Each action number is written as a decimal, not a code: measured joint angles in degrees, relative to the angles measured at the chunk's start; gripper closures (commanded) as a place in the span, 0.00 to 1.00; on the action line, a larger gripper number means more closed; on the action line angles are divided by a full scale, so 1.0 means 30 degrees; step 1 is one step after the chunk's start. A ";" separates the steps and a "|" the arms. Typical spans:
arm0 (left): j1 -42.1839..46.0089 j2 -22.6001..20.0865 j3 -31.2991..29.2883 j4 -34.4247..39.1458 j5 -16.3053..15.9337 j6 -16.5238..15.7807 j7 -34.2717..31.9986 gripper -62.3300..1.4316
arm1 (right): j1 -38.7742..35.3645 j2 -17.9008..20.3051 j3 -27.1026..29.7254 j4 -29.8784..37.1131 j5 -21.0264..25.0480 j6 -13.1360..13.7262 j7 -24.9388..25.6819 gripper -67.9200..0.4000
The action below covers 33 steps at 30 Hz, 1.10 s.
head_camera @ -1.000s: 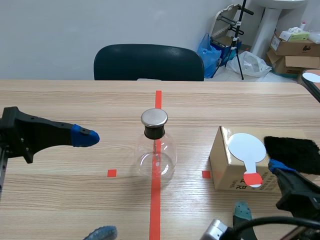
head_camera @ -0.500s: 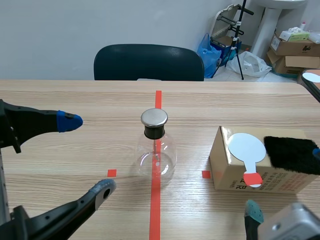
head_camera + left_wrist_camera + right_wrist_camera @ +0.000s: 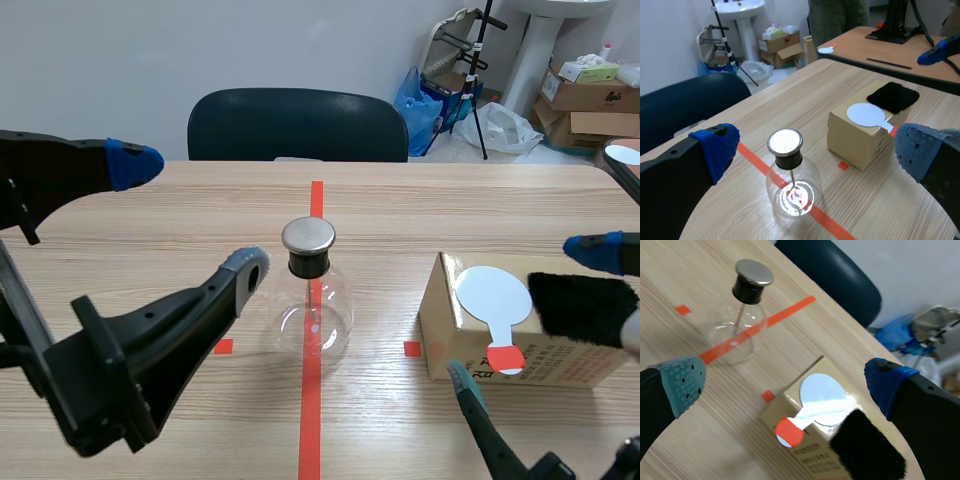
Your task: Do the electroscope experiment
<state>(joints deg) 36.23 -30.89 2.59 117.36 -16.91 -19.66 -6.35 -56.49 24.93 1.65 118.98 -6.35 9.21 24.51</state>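
Observation:
The electroscope, a clear glass flask (image 3: pixel 312 310) with a black neck and a round metal cap (image 3: pixel 308 236), stands on the red centre line. To its right a cardboard box (image 3: pixel 455 345) carries a white disc paddle (image 3: pixel 494 294) with a red handle and a black fur cloth (image 3: pixel 585 306). My left gripper (image 3: pixel 190 215) hangs open above the table left of the flask, holding nothing. My right gripper (image 3: pixel 530 318) is open over the box. In the left wrist view the flask (image 3: pixel 790 187) lies ahead between the open fingers (image 3: pixel 717 145). In the right wrist view the paddle (image 3: pixel 822 392) and cloth (image 3: pixel 867 447) sit between the fingers (image 3: pixel 682 382).
A dark chair (image 3: pixel 298 125) stands behind the table's far edge. Cardboard boxes (image 3: pixel 590 95) and a tripod stand on the floor at the back right. Another table's edge (image 3: pixel 625 165) shows at the right. A person (image 3: pixel 835 17) stands beyond the table in the left wrist view.
Both arms have risen. The left gripper's fingers rose a little higher above the table; the right gripper lifted over the box. Flask, box, paddle and cloth stayed put.

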 measured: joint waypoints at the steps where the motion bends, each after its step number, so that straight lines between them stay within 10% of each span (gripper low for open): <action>1: 0.0036 0.0160 -0.0015 0.0000 0.0095 0.0058 0.0102 0.00 | 0.0277 0.0000 0.0342 0.0000 0.0321 0.0845 -0.0073 0.00; 5: 0.0262 0.1406 -0.0678 0.0000 0.0117 0.0342 0.0262 0.00 | 0.1705 -0.0007 0.1464 0.0000 0.2324 0.3162 -0.0925 0.00; 15: 0.0313 0.1508 -0.0874 0.0000 0.0117 0.0903 0.0678 0.00 | 0.4306 -0.0270 0.1377 0.0000 0.4430 0.4962 -0.2878 0.00; 33: 0.0313 0.1508 -0.0874 0.0000 0.0117 0.0903 0.0678 0.00 | 0.4481 -0.0270 0.1355 0.0000 0.4488 0.5093 -0.3147 0.00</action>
<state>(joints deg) 37.17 -26.37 -0.03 117.36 -16.56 -16.95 -4.32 -43.05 24.12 5.72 118.98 7.11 24.49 15.07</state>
